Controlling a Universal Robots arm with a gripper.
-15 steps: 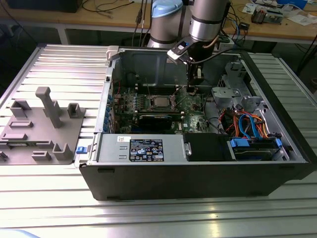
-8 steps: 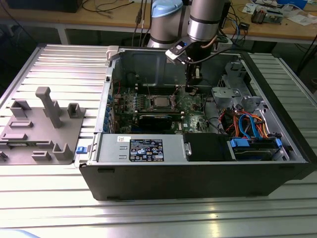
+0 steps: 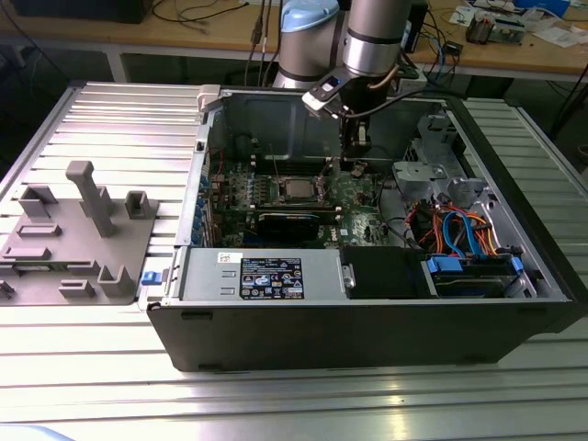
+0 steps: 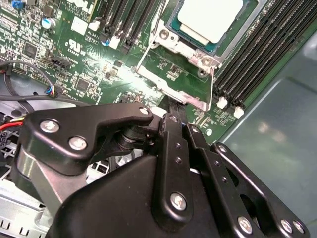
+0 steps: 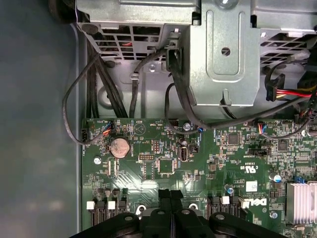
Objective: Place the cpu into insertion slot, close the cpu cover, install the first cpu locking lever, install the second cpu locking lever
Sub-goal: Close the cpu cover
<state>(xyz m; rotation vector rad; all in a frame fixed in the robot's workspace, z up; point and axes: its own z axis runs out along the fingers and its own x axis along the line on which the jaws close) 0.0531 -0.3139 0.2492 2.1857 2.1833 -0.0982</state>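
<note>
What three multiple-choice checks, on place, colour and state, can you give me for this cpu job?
1. Where is the cpu? A on the table B in the insertion slot C on the grey tray
2. What colour is the circuit board? A blue B red C green
3. How is the gripper set? A shut B spread wide C clamped on a cable
Answers: B, its metal top sits within the slot's rim; C, green in both wrist views; A, fingers meet in the first wrist view.
</note>
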